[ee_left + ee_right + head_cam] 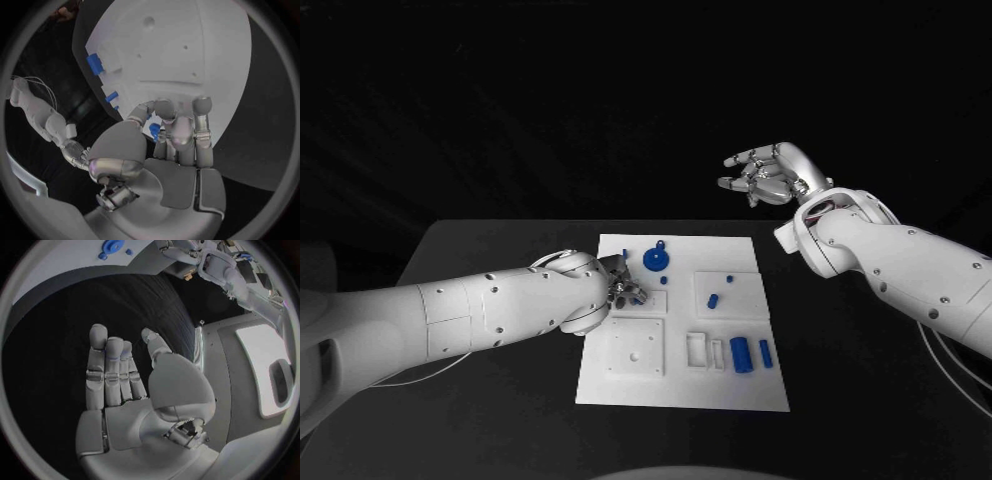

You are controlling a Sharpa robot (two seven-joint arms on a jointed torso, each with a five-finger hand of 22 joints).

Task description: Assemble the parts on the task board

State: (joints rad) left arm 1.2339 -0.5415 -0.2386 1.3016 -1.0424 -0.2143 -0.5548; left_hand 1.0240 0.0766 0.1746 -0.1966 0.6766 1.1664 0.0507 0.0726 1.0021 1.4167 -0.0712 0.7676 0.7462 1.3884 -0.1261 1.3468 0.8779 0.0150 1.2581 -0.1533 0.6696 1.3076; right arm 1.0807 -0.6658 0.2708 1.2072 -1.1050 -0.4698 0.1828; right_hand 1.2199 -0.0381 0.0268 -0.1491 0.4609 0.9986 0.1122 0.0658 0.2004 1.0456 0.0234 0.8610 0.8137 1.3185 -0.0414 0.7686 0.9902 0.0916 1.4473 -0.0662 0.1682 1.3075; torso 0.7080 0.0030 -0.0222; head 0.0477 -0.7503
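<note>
My left hand (620,290), left of centre, pinches a small blue part (154,131) over the task board (733,395); seating it comes next, right hand (769,172) open, empty

Dim scene with dark surroundings; the white task board (682,320) is the brightest surface. Both wrist views bend straight edges strongly near their rims.

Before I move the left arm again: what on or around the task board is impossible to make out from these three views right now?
- Head view: the left hand is partly hidden behind its own wrist, so its hold cannot be fully made out.
- Left wrist view: a small blue part sits between the fingers, mostly covered; its shape is unclear.
- Head view: the small blue parts on the task board are too small to identify.
- Right wrist view: the right hand is open, off the board.
</note>
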